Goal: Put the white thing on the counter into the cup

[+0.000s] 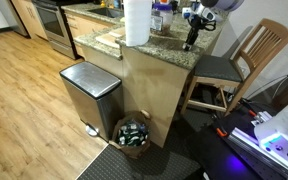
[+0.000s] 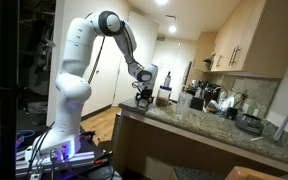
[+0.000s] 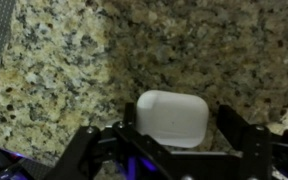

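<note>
The white thing (image 3: pixel 171 118) is a small rounded white case lying flat on the speckled granite counter (image 3: pixel 54 70). In the wrist view my gripper (image 3: pixel 180 138) is open, with one finger on each side of the case. The left finger is close to it and a gap shows on the right. In both exterior views the gripper (image 1: pixel 191 40) (image 2: pixel 142 97) points down at the end of the counter (image 1: pixel 169 45) (image 2: pixel 209 128). The white thing is too small to see there. Several containers (image 2: pixel 187 100) stand further along the counter; I cannot tell which is the cup.
A tall paper-towel roll (image 1: pixel 136 22) stands on the counter near the gripper. A steel bin (image 1: pixel 89 88) and a basket of cans (image 1: pixel 134 133) sit on the floor by the island. A wooden chair (image 1: pixel 249 55) stands beside it.
</note>
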### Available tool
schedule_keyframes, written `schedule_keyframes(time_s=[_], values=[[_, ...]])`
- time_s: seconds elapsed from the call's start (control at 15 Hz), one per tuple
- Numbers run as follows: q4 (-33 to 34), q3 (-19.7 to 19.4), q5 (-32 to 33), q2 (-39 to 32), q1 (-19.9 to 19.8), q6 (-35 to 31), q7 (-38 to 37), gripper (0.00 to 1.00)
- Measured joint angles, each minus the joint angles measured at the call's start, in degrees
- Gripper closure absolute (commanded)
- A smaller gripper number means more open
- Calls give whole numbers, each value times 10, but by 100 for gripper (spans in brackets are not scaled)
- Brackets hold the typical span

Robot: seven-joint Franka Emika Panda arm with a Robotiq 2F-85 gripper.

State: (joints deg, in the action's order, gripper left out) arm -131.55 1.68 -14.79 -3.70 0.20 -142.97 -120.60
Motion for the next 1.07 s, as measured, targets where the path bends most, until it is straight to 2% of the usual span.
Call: schedule_keyframes(time_s=[0.13, 0.47, 0.67, 0.8, 1.07], values=[[4, -5, 2, 0, 0, 0, -1, 62], [5, -12, 5, 0, 0, 1, -17, 62], [12, -22, 57, 12, 0, 26, -66, 62], [26, -27, 89, 46, -1, 80, -99, 62], [49, -26, 88, 157, -2, 158, -111, 62]])
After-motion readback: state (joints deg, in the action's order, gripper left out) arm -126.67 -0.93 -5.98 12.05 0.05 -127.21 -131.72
